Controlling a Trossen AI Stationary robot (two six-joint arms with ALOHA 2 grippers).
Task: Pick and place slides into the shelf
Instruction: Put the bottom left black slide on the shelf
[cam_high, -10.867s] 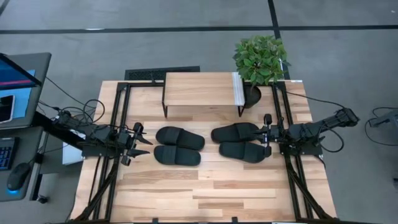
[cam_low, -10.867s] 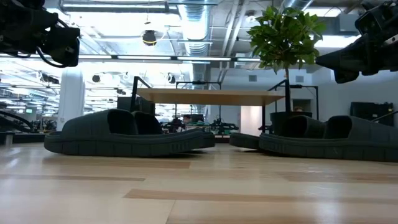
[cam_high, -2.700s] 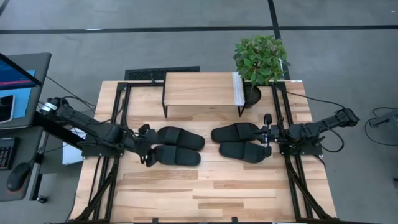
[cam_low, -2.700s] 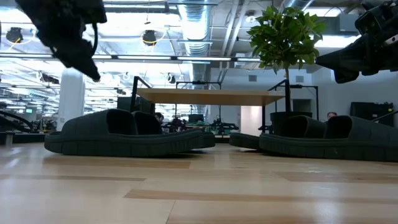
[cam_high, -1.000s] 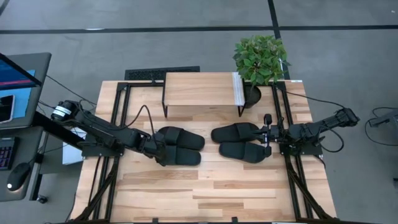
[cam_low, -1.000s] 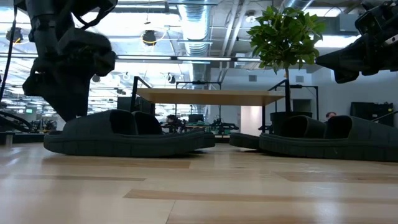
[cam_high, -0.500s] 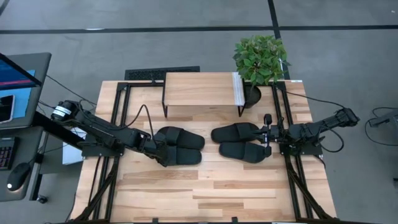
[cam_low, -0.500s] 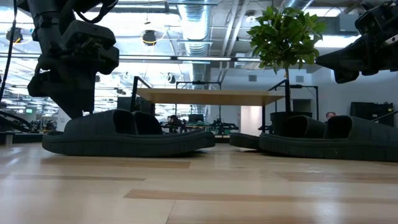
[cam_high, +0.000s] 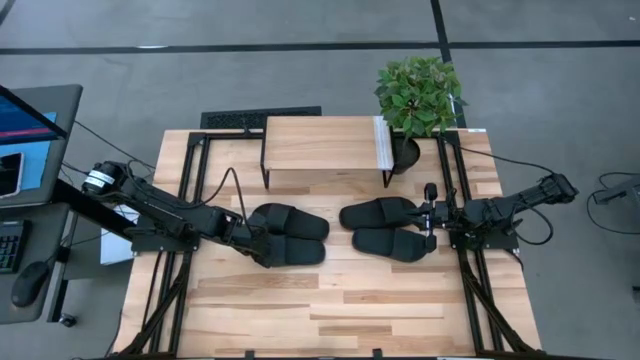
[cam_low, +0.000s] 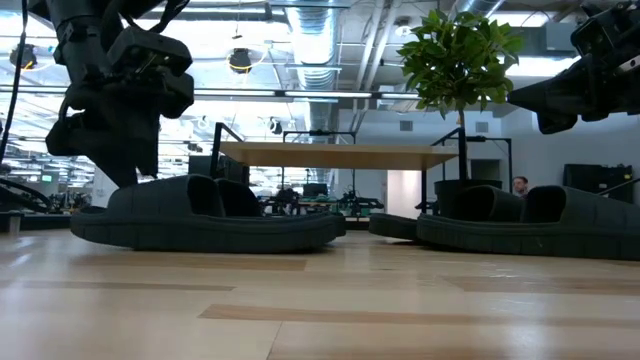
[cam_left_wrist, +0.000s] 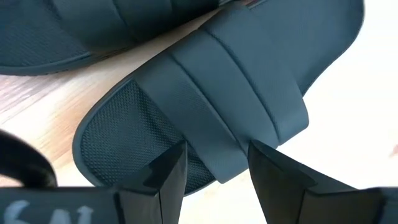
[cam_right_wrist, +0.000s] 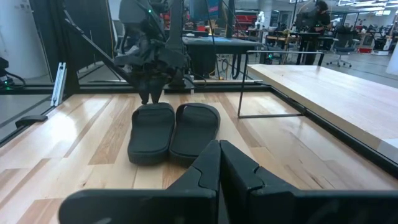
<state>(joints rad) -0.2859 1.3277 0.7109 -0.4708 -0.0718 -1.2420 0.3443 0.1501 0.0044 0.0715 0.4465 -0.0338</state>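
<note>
Four black slides lie in two pairs in front of the shelf (cam_high: 320, 143), soles flat on the table. My left gripper (cam_high: 262, 252) is open and low over the toe half of the near left slide (cam_high: 295, 251). In the left wrist view its fingers (cam_left_wrist: 168, 177) stand astride that slide's (cam_left_wrist: 236, 93) side edge where the strap (cam_left_wrist: 205, 118) joins. The far left slide (cam_high: 292, 221) lies beside it. My right gripper (cam_high: 428, 215) is shut (cam_right_wrist: 219, 152) and waits raised at the right ends of the right pair (cam_high: 385, 228). My left gripper comes from above, slanting from the table's left. One finger (cam_left_wrist: 168, 177) is over the mesh footbed just in front of the strap, the other (cam_left_wrist: 277, 183) outside the sole's near side. Whether either finger touches the slide, I cannot tell.
A potted plant (cam_high: 418, 95) stands at the shelf's right end. Black frame rails (cam_high: 190, 200) run along both table sides. Bare wood (cam_high: 330, 310) lies toward the near edge. The shelf's top (cam_low: 340, 155) stands on thin black legs behind the slides.
My left gripper has edged toward the table's right, farther over the near left slide's toe, coming down low and staying open.
</note>
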